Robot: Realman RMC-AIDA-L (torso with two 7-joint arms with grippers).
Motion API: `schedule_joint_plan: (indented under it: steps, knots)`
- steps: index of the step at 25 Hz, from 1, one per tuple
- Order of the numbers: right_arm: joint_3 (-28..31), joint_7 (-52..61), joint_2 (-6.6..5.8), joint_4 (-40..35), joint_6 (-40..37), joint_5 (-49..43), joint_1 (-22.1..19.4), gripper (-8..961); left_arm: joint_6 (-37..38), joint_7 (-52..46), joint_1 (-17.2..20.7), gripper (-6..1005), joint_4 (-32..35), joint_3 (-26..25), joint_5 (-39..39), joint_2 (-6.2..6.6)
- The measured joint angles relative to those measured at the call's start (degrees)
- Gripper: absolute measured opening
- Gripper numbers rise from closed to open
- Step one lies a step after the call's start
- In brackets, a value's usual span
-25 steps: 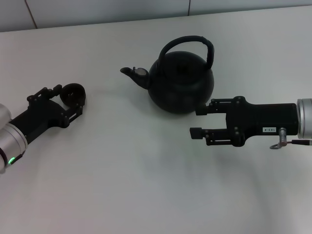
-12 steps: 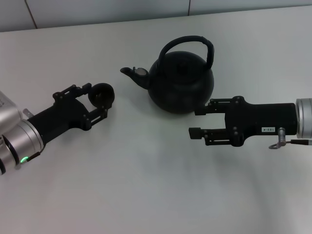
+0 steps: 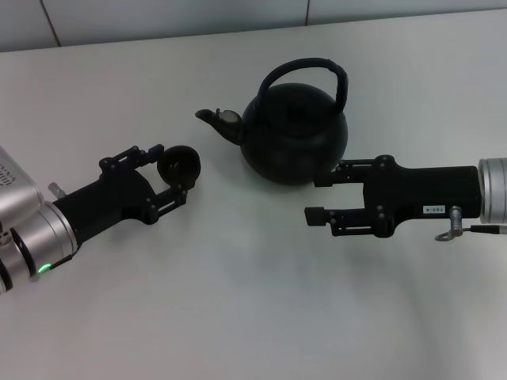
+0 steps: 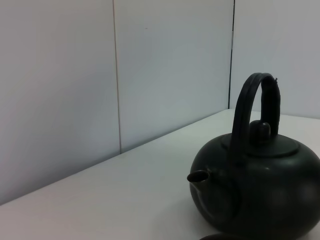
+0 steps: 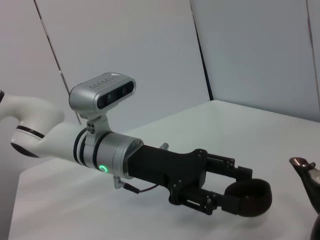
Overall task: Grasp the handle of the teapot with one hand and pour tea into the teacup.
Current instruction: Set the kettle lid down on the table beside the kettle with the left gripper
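The matte-black teapot (image 3: 293, 131) stands on the white table, its spout (image 3: 214, 119) pointing to the left and its arched handle (image 3: 313, 70) upright over the lid. It also shows in the left wrist view (image 4: 260, 187). My left gripper (image 3: 176, 174) holds the small black teacup (image 3: 179, 165) left of the spout, a little apart from it. The right wrist view shows that cup (image 5: 247, 197) clamped between the left fingers. My right gripper (image 3: 317, 198) is open and empty, just in front of the teapot's right side. No tea is visible.
The white table (image 3: 238, 301) runs to a pale panelled wall (image 3: 158, 20) at the back. Both arms reach in from the sides, the left arm (image 3: 47, 229) low on the left and the right arm (image 3: 444, 194) on the right.
My left gripper has carried the teacup to the right and a little toward me, closer to the teapot's spout. My right gripper has barely moved.
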Motion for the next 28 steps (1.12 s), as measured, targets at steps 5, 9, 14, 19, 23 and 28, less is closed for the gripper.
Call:
schedule_joint_plan:
  steps: [5, 9, 14, 19, 23, 28]
  knots:
    - [-0.1, 0.0, 0.0, 0.0, 0.0, 0.0, 0.1, 679, -0.7, 0.1, -0.3, 672, 0.0, 2.4, 0.0, -0.03]
    - [0.1, 0.0, 0.0, 0.0, 0.0, 0.0, 0.1, 679, -0.8, 0.0, -0.4, 673, 0.0, 2.7, 0.0, -0.01]
    - [0.2, -0.2, -0.09, 0.0, 0.0, 0.0, 0.1, 679, -0.8, 0.0, -0.4, 673, 0.0, 2.8, 0.0, -0.01]
    - [0.0, -0.3, -0.09, 0.0, 0.3, 0.0, 0.1, 678, -0.9, 0.0, -0.4, 673, 0.0, 2.9, 0.0, -0.01]
    - [-0.1, -0.3, -0.09, 0.0, 0.4, 0.0, 0.1, 678, -0.9, 0.0, -0.4, 673, -0.1, 2.9, 0.0, -0.01]
    - [-0.2, -0.3, -0.09, 0.0, 0.4, 0.0, 0.1, 678, -1.1, -0.6, -0.4, 673, -0.1, 2.9, 0.0, -0.01]
